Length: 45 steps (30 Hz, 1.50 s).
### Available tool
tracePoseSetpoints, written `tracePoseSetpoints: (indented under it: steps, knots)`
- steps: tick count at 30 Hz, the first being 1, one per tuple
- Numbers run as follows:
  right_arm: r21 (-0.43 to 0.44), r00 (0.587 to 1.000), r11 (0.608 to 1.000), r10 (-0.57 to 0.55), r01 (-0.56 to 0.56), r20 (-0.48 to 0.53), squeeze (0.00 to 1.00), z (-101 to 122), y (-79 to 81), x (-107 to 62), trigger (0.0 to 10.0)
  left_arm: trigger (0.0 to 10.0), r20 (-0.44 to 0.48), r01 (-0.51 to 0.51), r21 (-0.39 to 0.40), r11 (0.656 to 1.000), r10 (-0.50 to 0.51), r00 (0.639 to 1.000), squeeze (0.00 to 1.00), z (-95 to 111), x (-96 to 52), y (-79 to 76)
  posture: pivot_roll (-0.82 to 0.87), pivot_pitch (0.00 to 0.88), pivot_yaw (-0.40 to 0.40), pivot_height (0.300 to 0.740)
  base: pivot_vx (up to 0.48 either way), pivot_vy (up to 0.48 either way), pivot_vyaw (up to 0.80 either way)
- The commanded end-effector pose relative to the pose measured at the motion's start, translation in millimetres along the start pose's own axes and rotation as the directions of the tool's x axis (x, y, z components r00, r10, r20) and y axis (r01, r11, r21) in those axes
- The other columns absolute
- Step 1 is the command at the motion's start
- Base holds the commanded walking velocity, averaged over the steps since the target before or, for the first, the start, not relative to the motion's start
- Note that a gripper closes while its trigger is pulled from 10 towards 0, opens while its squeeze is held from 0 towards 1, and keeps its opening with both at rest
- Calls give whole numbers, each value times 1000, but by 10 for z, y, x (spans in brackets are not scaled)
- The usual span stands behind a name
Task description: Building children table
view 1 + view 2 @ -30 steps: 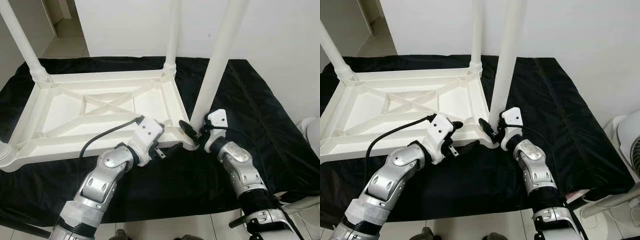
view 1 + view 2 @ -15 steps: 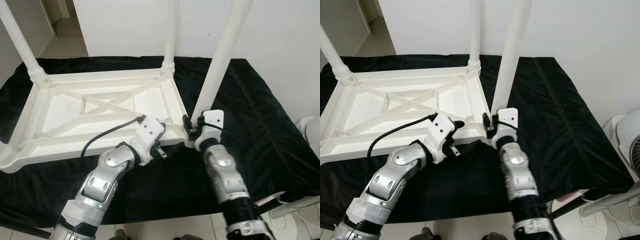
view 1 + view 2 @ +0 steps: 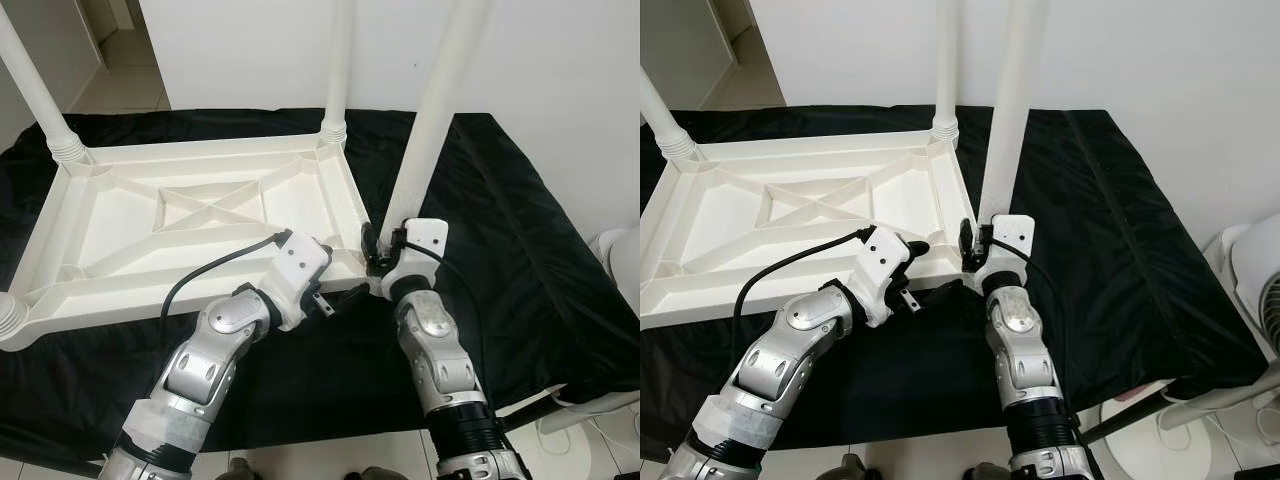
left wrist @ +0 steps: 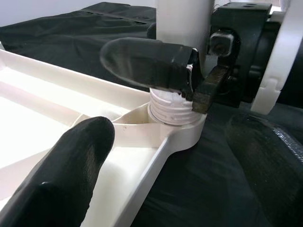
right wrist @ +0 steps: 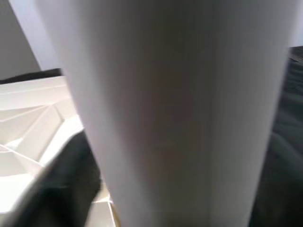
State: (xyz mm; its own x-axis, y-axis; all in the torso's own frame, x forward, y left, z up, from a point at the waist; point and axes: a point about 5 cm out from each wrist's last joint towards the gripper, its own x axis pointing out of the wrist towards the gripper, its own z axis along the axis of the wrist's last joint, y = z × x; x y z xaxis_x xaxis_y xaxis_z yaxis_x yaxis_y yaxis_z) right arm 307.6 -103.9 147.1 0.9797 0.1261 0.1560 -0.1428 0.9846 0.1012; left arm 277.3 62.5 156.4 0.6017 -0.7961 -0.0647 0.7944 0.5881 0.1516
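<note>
A white plastic children's table lies upside down on a black cloth. Its near right leg stands in the corner socket, the ribbed collar seated there. My right gripper is shut on this leg just above the collar; in the right wrist view the leg looms close, with one black finger beside it. My left gripper is shut on the table's near rim beside that corner, one finger over the rim and the other on the inner side.
Three other legs stand up at the far right, far left and near left corners. The black cloth spreads wide to the right. A white fan stands on the floor at the right, and a white wall lies behind.
My right arm has swung left so that it stands straight beneath the leg, and its fingers have drawn in onto the leg. The leg keeps about the same slant. The left gripper has stayed put.
</note>
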Motion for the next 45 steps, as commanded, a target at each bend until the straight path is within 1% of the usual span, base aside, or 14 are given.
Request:
tracePoseSetpoints:
  steps: [1,5,6,7,15,22,23,24,28,29,36,41,42,45]
  knots:
    - [4,1000,1000,9,-9,19,1000,28,-41,-30,10000,10000,-9,-6,5,1000,6,1000,0,2,6,22,-57,41,4,740,0,0,0]
    - [-28,998,998,61,-61,5,1000,30,-198,-72,10000,10000,-14,-10,8,1000,10,1000,0,-2,-20,28,-55,39,2,740,0,0,0]
    - [-51,996,995,89,-89,-1,631,27,-232,-82,10000,10000,-15,-12,9,1000,12,1000,0,-4,-23,31,-55,38,1,740,0,0,0]
    - [-65,991,989,135,-135,-12,0,16,-272,-93,10000,10000,-16,-11,9,1000,11,1000,0,-5,-23,31,-55,37,2,740,0,0,0]
    - [-124,966,959,254,-257,-35,0,-13,-365,-110,10000,10000,-16,-4,15,1000,4,1000,0,3,-15,28,-58,35,3,740,0,0,0]
    - [-202,884,861,451,-467,-122,0,-48,-422,59,10000,10000,-2,26,23,999,-26,1000,0,53,34,5,-65,29,12,740,0,0,0]
    - [-202,884,861,451,-467,-122,0,-48,-422,59,10000,10000,-2,26,23,999,-26,1000,0,53,34,5,-65,29,12,740,0,0,0]
    - [-204,877,853,461,-480,-135,0,-64,-414,75,7882,10000,-2,27,25,999,-27,1000,0,57,39,4,-64,28,11,740,0,0,0]
    - [-205,872,848,467,-488,-144,0,-76,-409,85,7882,10000,-1,27,26,999,-27,1000,0,60,41,4,-64,28,11,740,0,0,0]
    - [-195,862,840,483,-506,-155,0,-92,-409,85,0,10000,2,24,26,999,-24,1000,0,68,44,4,-55,26,1,740,0,0,0]
    - [-181,842,826,501,-534,-198,0,-163,-479,45,0,10000,7,18,19,1000,-18,1000,0,69,40,-8,-57,28,-5,740,0,0,0]
    - [-179,850,835,488,-521,-199,0,-190,-525,50,0,10000,6,21,16,1000,-21,1000,0,64,45,-24,-60,32,-5,740,0,0,0]
    - [-168,862,850,468,-499,-194,0,-195,-536,57,10000,10000,4,22,17,1000,-22,1000,0,58,45,-26,-62,36,-4,740,0,0,0]
    - [-148,902,895,396,-421,-174,0,-195,-530,58,10000,10000,-2,20,18,1000,-20,1000,0,43,39,-24,-64,39,-3,740,0,0,0]
